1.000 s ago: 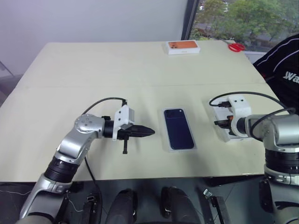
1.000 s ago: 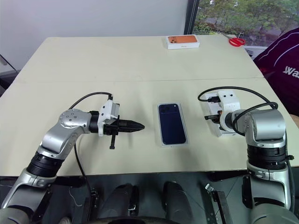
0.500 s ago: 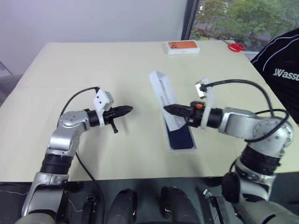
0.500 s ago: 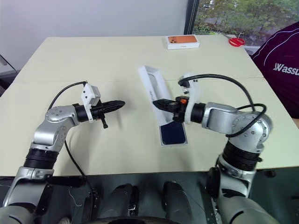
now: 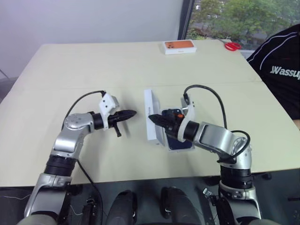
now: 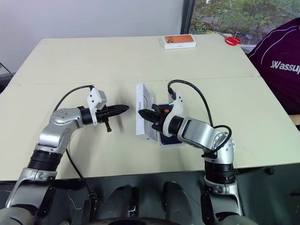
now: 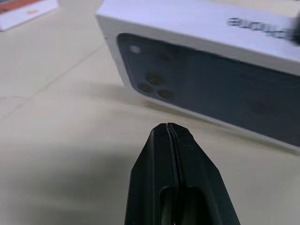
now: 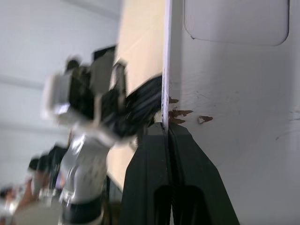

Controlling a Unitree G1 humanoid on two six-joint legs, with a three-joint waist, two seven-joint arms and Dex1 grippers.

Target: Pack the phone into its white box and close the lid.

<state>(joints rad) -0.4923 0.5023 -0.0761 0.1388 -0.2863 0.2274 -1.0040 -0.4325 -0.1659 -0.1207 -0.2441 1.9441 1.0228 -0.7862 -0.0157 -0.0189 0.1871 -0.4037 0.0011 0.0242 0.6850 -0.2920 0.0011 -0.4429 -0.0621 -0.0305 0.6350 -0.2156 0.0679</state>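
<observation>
so the right end effector [image 6: 146,114] is pinched shut on the white cardboard lid with the dark blue phone print [image 6: 144,116], tilted up just left of the navy phone [image 6: 169,138] on the desk [image 6: 117,61], long axes both running away from the robot, while the left end effector [image 6: 123,108], closed and empty, points at it from nearby.
</observation>
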